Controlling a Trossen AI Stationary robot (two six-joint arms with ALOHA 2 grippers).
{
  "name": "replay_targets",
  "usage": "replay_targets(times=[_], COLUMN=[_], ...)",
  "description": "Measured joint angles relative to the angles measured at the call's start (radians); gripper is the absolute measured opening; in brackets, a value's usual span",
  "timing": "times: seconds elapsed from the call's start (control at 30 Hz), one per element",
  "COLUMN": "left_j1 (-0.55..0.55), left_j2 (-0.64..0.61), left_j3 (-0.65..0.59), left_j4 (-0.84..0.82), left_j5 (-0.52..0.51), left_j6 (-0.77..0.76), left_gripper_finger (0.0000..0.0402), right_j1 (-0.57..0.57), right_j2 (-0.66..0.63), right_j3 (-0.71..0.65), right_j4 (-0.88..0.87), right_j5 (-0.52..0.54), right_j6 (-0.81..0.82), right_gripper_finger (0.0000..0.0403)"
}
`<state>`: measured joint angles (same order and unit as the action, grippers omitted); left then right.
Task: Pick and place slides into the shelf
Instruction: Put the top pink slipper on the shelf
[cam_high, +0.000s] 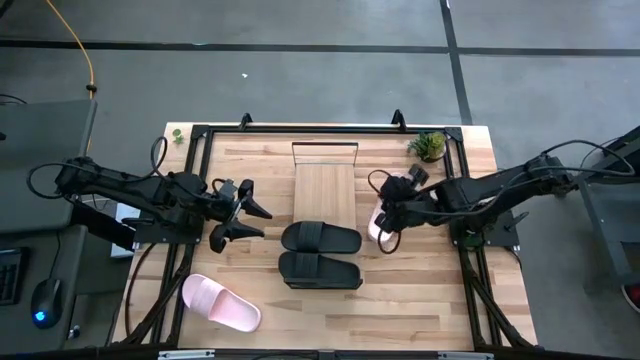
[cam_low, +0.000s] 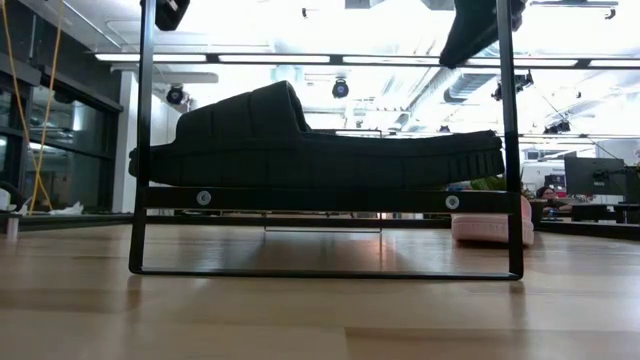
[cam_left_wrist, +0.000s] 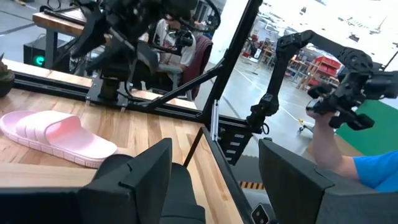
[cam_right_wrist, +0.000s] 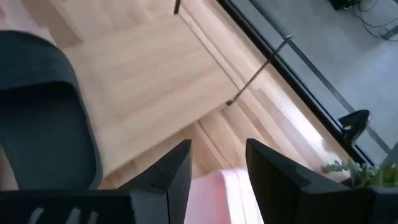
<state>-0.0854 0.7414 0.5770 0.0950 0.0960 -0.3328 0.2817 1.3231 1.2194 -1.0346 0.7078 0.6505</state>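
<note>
Two black slides lie at the shelf's near end. Right of it, the right gripper grasps a pink slide; left, the left gripper gapes empty.

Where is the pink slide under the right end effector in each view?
High: pink slide right of the shelf.
Low: far right, behind the wire frame.
Left wrist: left side, on the table.
Right wrist: bottom centre.
Landmark: the black slides beside it.
</note>
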Motion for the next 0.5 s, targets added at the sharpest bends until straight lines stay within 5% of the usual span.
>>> replay_targets(times=[0.5], left_j1=[0.000], left_j2=[0.000], left_j3=[0.000], left_j4=[-0.001], left_j5=[-0.003], left_j6=[0.004], left_gripper_finger=[0.0223], right_j1=[-0.027], right_j2=[0.169], right_j3=[0.000], right_j4=[-0.057], right_j5=[-0.006], right_j6=[-0.003], right_gripper_finger=[0.0142])
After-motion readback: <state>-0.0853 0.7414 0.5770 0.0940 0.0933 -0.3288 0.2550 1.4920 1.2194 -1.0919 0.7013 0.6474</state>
